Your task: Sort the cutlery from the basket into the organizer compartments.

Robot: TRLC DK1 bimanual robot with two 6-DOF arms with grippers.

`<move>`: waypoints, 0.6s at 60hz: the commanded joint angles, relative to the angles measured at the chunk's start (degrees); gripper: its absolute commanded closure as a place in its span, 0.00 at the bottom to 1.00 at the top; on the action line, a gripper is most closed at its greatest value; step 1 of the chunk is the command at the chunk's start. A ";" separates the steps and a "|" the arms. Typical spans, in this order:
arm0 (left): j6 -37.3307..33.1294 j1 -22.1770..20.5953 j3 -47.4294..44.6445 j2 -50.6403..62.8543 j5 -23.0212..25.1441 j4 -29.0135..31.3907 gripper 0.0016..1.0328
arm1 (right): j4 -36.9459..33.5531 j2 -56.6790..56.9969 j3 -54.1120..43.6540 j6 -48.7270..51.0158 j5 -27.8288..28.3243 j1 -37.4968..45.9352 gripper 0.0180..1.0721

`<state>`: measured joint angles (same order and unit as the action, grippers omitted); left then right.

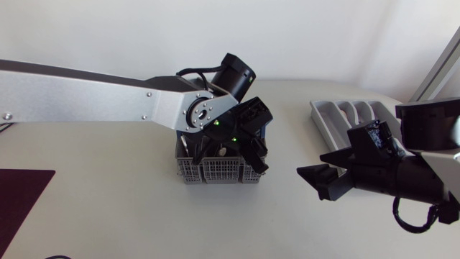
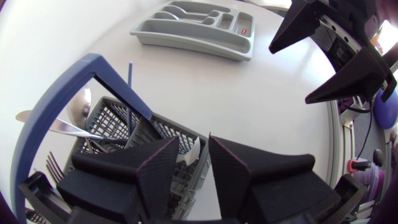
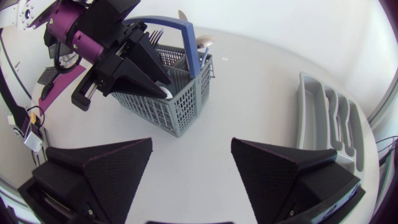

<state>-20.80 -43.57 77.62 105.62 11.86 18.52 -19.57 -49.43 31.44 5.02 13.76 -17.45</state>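
Grey plastic is what the basket [image 1: 215, 171] is made of, and it is set near the middle of the pale table [image 1: 108, 201]. A blue handle [image 2: 56, 106] is arched over it. Spoons [image 2: 78, 111] and forks [image 2: 53, 168] are stood up inside it, bowls and prongs pointing up.

The left gripper [image 1: 251, 147] is held down over the basket, at the side nearest the organizer. In the left wrist view its two black fingers [image 2: 158, 165] are seen only a little way apart, a narrow gap. A white piece [image 2: 188, 154] is seen in that gap, close to one finger, and a bit of basket wall is seen between it and the other finger, so nothing is pinched from both sides.

The right gripper [image 1: 310, 162] is held above bare table between the basket and the organizer, well apart from the basket. Its fingers [image 3: 112, 168] are spread wide, and nothing is held between them.

The grey organizer [image 1: 338, 115] is laid flat at the right side of the table, just behind the right arm. Long and short compartments are seen in it. What is in them cannot be made out.
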 commanded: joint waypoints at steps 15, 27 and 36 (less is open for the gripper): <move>-1.00 0.07 -1.69 1.43 -0.08 -0.07 0.81 | -0.20 0.47 -2.26 1.40 1.01 0.75 0.13; -1.79 0.07 -2.30 1.69 -0.08 0.64 0.86 | -0.20 0.91 -2.44 1.58 1.18 1.19 0.13; -1.97 0.24 -2.21 1.95 -0.08 0.64 0.91 | -0.20 0.91 -2.44 1.58 1.27 1.19 0.12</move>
<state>-21.50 -43.57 76.64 105.82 11.88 18.55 -19.55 -48.90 30.72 6.04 14.81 -16.38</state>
